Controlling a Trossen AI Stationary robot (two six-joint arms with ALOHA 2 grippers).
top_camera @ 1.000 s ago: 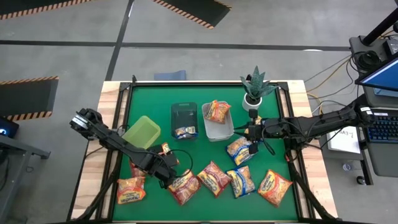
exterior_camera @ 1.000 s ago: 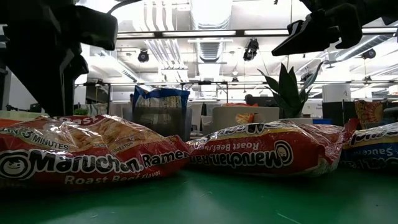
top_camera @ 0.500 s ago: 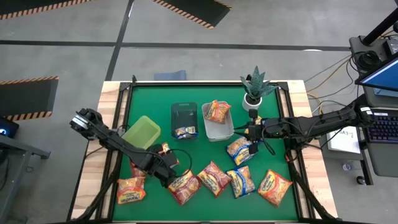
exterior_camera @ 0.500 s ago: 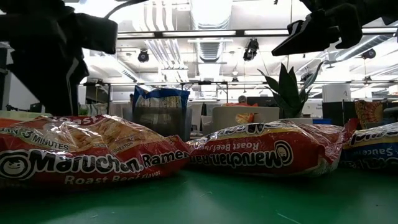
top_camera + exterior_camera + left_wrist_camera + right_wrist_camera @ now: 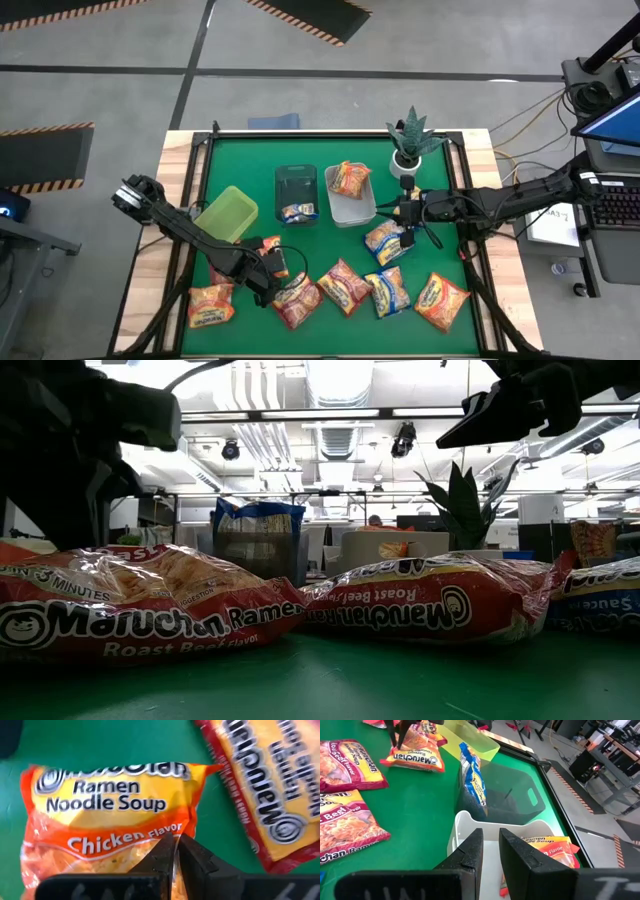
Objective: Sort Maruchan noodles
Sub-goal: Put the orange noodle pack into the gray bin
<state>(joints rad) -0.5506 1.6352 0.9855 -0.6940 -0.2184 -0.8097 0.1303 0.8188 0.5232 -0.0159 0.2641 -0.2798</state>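
Sorted so far:
- Dark bin (image 5: pixel 296 185), far centre of the green table (image 5: pixel 440 200): one blue-and-yellow packet (image 5: pixel 298 211) standing in it.
- White bin (image 5: pixel 349 205), just right of the dark bin: one orange chicken packet (image 5: pixel 350 179).
- Green bin (image 5: pixel 228 212), left of the dark bin: no packet visible inside; it sits tilted.

Still loose on the table:
- Orange chicken-flavour packet (image 5: pixel 110 820) near the green bin, now in the left gripper (image 5: pixel 174 851), whose fingers are pinched together on the wrapper's edge.
- Orange packet (image 5: pixel 210 305) at the near-left corner.
- Two red roast beef packets (image 5: pixel 298 300) and (image 5: pixel 345 286) along the near edge.
- Blue-and-yellow packet (image 5: pixel 388 290) beside them.
- Orange packet (image 5: pixel 441 301) at the near right.
- Another packet (image 5: pixel 384 240) under the right arm; it looks blue and yellow.
- Two more, partly hidden: one under the left arm, one near the plant.

Tools:
- Left gripper, over the near-left part of the table, holding the chicken packet as above.
- Right gripper (image 5: pixel 489 851), just right of the white bin, fingers narrow with a slim gap and nothing between them.

Also present: potted plant (image 5: pixel 412 140) at the far right of the table.

Judgement: early in the job. Two packets binned, about nine outstanding, one of those in hand. By flavour, the held packet would belong in the white bin.
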